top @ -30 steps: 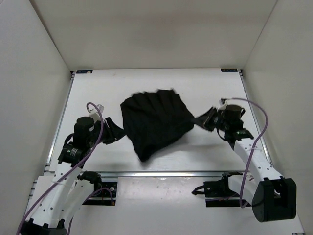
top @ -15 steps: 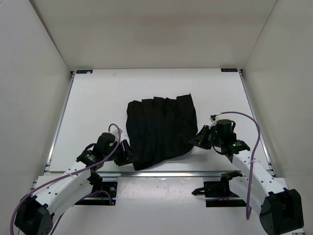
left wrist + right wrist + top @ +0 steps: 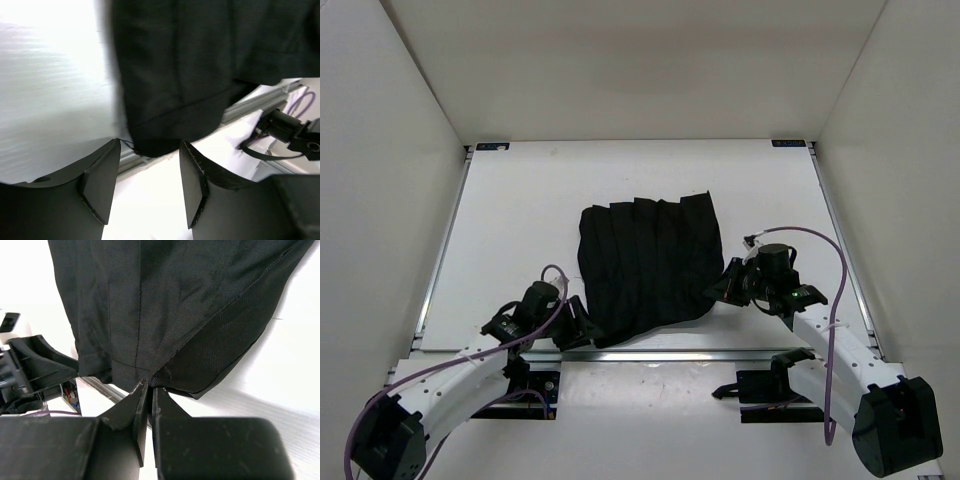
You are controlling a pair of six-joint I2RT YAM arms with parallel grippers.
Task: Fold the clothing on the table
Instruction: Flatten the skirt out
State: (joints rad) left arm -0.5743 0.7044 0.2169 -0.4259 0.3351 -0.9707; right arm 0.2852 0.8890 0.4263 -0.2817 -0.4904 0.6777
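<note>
Across the table (image 3: 520,220), clothing (image 3: 645,265) (black, pleated)

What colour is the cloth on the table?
The clothing is plain black; right wrist view shows it best.

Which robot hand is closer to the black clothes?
Right. The right gripper pinches the clothing at its near right edge; the left gripper is open by the near left corner, not gripping.
</note>
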